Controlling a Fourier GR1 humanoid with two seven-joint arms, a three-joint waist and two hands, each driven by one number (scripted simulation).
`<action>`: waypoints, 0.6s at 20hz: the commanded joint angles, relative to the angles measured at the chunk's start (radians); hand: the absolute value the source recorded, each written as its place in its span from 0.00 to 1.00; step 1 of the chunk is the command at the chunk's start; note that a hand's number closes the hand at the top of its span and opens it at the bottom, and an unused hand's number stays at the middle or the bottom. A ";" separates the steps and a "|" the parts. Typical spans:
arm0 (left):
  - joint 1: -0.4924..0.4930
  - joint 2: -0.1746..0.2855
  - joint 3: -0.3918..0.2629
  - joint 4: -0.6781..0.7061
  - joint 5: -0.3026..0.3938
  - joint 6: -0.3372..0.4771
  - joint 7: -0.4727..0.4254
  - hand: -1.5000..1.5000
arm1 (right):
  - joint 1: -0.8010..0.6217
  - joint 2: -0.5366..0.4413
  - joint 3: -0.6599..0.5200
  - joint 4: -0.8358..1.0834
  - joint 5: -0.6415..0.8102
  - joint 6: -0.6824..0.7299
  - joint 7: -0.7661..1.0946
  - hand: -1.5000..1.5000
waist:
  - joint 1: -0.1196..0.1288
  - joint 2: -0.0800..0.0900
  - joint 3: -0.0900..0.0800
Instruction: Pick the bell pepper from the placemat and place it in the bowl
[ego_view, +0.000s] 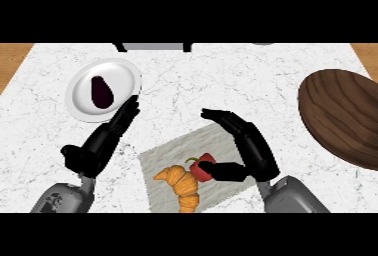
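Pepper: on the mat, touching the croissant.
Right hand: fingers apart above it, thumb at its side, holding nothing.
Risk: we may catch the croissant too, or nudge the pepper away.
Bowl: well apart, so a poor hold could slip.
Left hand: fingers straight, resting by the plate.

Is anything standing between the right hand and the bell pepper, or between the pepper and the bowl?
Nothing visible does. The right hand is beside the bell pepper, thumb at its right side. The croissant lies on the pepper's left, off the route. Toward the bowl lies only counter.
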 joint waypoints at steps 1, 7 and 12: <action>0.016 0.011 -0.006 -0.052 0.011 -0.021 0.038 0.50 | -0.108 -0.047 0.063 -0.036 0.163 0.065 0.209 0.00 | 0.005 -0.005 -0.002; 0.014 -0.006 -0.030 -0.042 -0.034 0.012 0.042 0.50 | -0.218 -0.176 0.165 -0.057 0.243 0.415 0.509 0.00 | -0.001 -0.014 -0.006; 0.002 -0.016 -0.008 -0.019 -0.028 0.016 0.032 0.50 | -0.339 -0.136 0.161 -0.114 0.060 0.772 0.766 0.00 | -0.002 -0.009 -0.005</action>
